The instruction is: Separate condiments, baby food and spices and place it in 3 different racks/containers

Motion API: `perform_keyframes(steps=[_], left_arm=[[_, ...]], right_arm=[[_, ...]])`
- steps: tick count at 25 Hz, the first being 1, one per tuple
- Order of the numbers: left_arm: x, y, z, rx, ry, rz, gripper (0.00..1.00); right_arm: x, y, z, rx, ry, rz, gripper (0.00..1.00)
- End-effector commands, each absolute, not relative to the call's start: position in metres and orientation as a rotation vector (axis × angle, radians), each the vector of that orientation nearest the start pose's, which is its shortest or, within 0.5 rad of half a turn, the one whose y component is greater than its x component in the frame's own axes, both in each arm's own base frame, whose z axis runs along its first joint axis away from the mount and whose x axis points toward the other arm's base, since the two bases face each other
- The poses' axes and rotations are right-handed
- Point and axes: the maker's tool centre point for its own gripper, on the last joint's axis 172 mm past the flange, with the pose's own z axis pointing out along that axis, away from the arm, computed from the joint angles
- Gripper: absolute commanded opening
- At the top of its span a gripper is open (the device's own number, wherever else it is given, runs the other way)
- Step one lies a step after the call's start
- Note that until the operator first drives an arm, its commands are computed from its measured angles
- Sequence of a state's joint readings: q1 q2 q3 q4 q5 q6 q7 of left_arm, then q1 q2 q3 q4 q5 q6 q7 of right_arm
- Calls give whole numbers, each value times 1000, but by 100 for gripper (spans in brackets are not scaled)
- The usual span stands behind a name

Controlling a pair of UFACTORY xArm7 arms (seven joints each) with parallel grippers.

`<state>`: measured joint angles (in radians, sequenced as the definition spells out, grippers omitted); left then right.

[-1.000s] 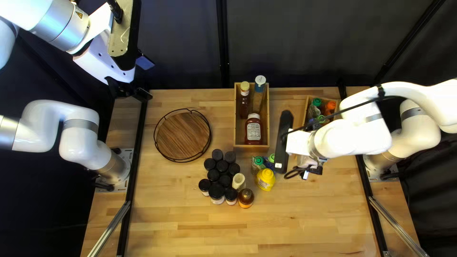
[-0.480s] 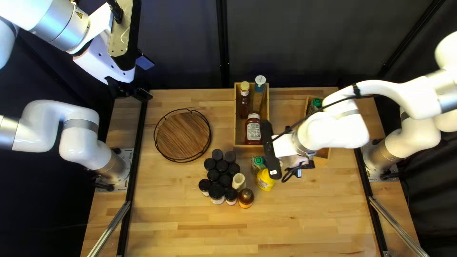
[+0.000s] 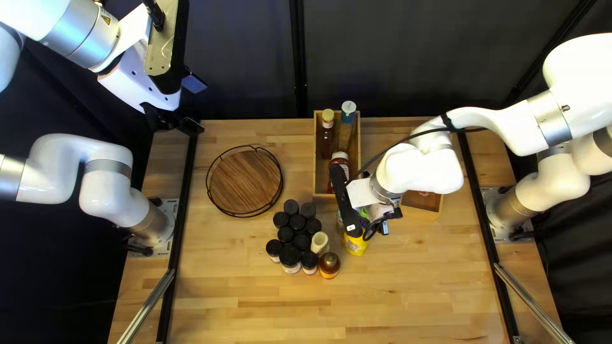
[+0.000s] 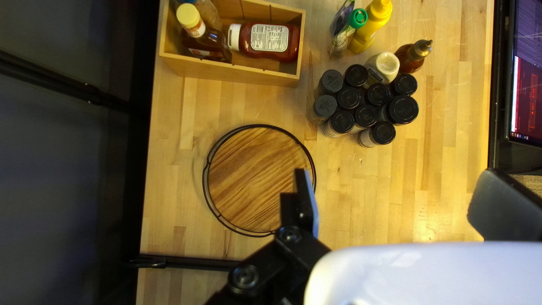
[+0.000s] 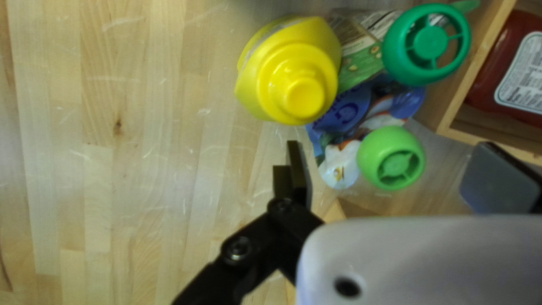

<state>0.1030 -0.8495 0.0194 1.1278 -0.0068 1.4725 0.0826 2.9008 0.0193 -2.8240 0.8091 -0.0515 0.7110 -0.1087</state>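
My left gripper (image 3: 196, 105) hangs near the table's far left corner; in its own view the left gripper (image 4: 392, 183) stands open, with nothing between its fingers. Over the yellow bottle (image 3: 353, 246), partly covering it, is my right gripper (image 3: 380, 215). In its own view the right gripper (image 5: 389, 164) is open around a light-green-capped pouch (image 5: 390, 158) without both fingers touching it. A dark-green-capped pouch (image 5: 426, 44) and the yellow bottle (image 5: 299, 85) stand ahead. Black-lidded jars (image 3: 290, 256) cluster beside a cream bottle (image 3: 319, 242) and an amber bottle (image 3: 329, 265). A wooden box (image 3: 316, 159) holds sauce bottles.
A round wooden tray with a wire rim (image 3: 245, 181) lies left of the sauce box. Another wooden box (image 3: 423, 201) is partly hidden under my right arm. A monitor (image 4: 528, 79) stands past the table edge in the left wrist view.
My right arm has moved leftward in the top left view, from beside the right-hand box to over the pouches and yellow bottle. The left arm has stayed still.
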Motion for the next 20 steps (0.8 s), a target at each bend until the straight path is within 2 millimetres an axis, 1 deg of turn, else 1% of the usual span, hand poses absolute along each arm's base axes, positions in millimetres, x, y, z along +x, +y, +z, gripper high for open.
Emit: perform_keyframes(steps=[1, 5, 7, 10, 12, 14, 15, 18, 20], left_arm=[[293, 36, 508, -3014, -54, -777, 100], [293, 36, 508, -3014, -54, -777, 100], [293, 36, 508, -3014, -54, -777, 100], [293, 36, 508, -3014, -54, -777, 100], [293, 36, 508, -3014, -54, -777, 100], [293, 36, 508, -3014, -54, -777, 100], [293, 36, 508, -3014, -54, -777, 100], [293, 36, 508, -3014, -54, -777, 100], [293, 36, 508, -3014, -54, -777, 100]], right_arm=[[453, 26, 132, -3167, -333, -209, 0], [439, 34, 148, -3184, -311, -233, 0], [426, 39, 164, -3204, -278, -252, 0], [405, 42, 187, -3233, -209, -280, 0], [385, 40, 203, -3256, -133, -298, 0], [372, 37, 212, -3270, -71, -310, 0], [368, 35, 214, -3274, -53, -313, 0], [344, 20, 218, -3292, 44, -327, 0], [334, 12, 218, -3300, 93, -329, 0]])
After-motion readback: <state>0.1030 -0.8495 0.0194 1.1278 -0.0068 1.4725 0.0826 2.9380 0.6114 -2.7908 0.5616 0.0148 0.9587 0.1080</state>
